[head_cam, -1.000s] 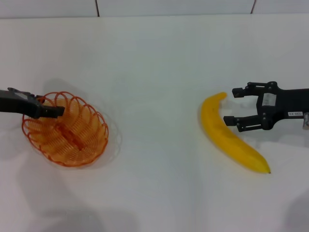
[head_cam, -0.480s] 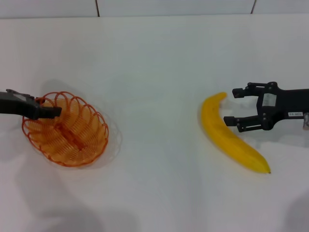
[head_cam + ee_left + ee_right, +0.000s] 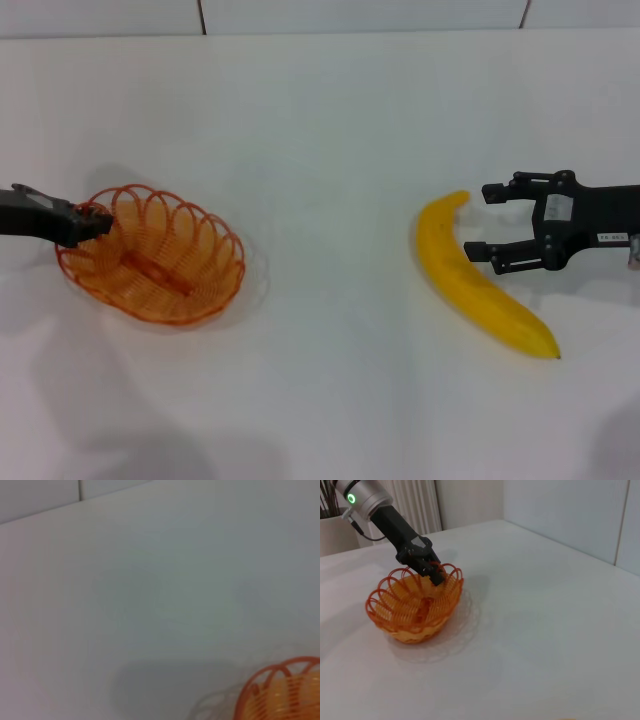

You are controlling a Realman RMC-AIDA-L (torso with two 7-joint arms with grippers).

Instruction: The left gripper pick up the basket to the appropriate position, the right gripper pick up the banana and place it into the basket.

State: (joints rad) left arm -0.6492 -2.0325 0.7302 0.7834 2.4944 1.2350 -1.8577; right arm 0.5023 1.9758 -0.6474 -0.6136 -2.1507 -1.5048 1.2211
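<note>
The orange wire basket [image 3: 155, 262] is at the left of the table and also shows in the right wrist view [image 3: 415, 607] and the left wrist view [image 3: 285, 692]. My left gripper [image 3: 98, 223] is closing on its near-left rim with the basket slightly raised and tilted; the right wrist view shows this. The yellow banana [image 3: 478, 280] lies flat on the table at the right. My right gripper [image 3: 480, 221] is open just to the right of the banana's upper half, not touching it.
The white table [image 3: 330, 150] spreads between basket and banana. A tiled wall edge [image 3: 300, 15] runs along the back. A white ribbed object and a pot [image 3: 335, 530] stand behind the left arm in the right wrist view.
The basket has shifted a little to the right and tipped up as the left gripper closes on it. The right gripper and the banana have not moved.
</note>
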